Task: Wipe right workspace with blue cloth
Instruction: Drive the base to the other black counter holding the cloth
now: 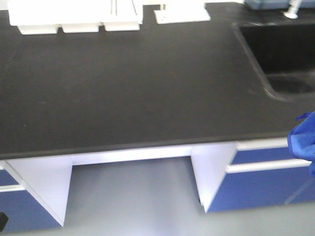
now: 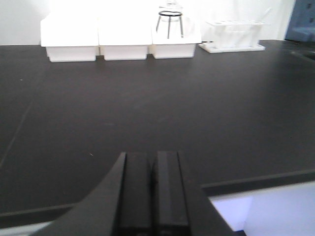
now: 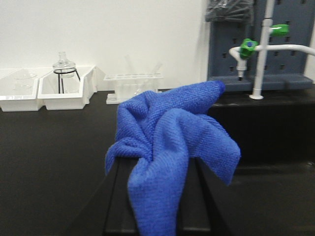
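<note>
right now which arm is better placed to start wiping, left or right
Right. The right pincer is shut on the blue cloth, which drapes over it in the wrist view and shows at the front view's right edge. The left pincer is shut and empty above the black benchtop.

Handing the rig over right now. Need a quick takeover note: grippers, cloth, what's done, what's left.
The left gripper is shut and empty, near the front edge of the black benchtop.
The right gripper is shut on the blue cloth, which bunches over its fingers.
In the front view the cloth is off the bench's front edge on the sink side, not touching the top.
Done: cloth is in hand.
Left: all the wiping. The bench in view holds white trays; I cannot pick out the right workspace here, so locate it first, then lower the cloth and wipe.
</note>
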